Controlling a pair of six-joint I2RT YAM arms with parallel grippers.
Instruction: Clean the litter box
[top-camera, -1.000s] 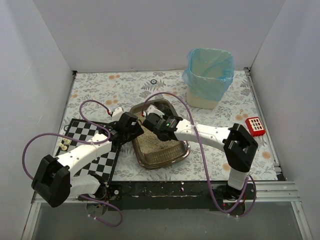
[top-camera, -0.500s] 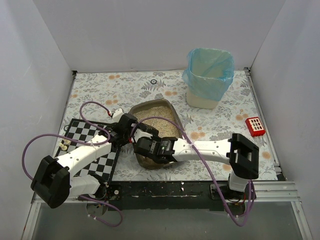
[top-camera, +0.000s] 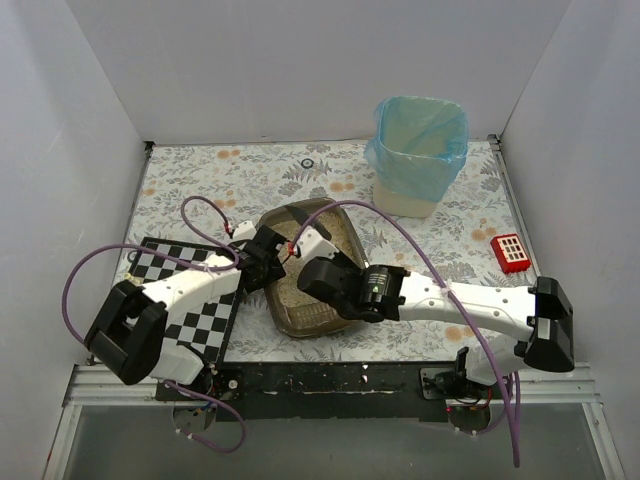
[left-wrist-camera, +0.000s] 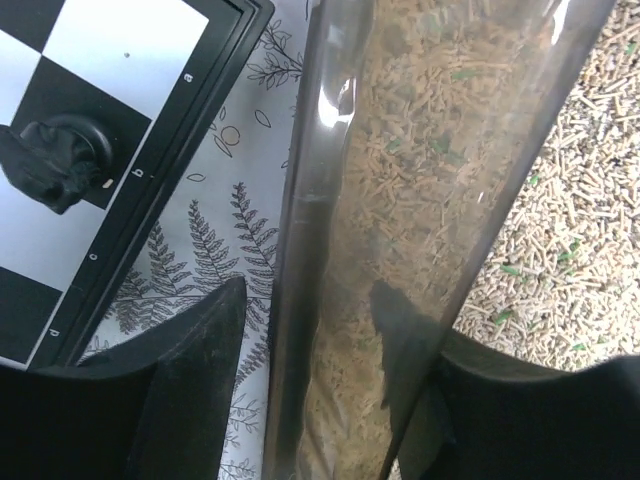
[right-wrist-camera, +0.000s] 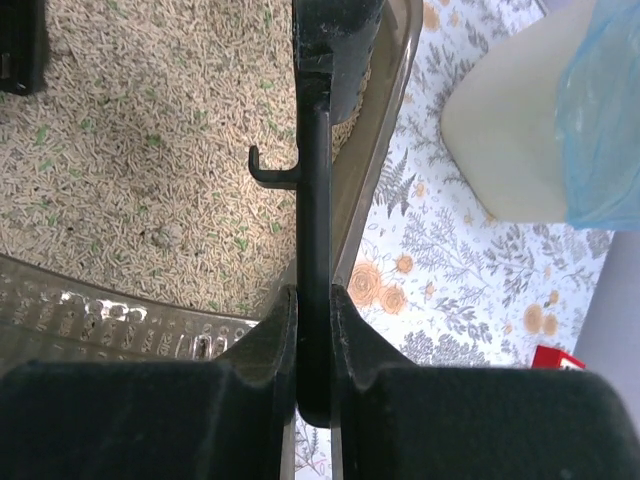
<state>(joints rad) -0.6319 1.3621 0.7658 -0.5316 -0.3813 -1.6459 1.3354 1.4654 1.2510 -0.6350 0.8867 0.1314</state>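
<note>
Right arm has swung higher; the right gripper squeezes the scoop over the litter box beside the chessboard; the left gripper sits loose around its wall, so scooping could shove it

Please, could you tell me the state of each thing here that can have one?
litter box: uncovered, litter inside.
scoop: gripped by its handle.
left tool: open, jaws astride the litter box wall.
right tool: shut on the scoop.
bin: upright, open, lined with a blue bag.
</note>
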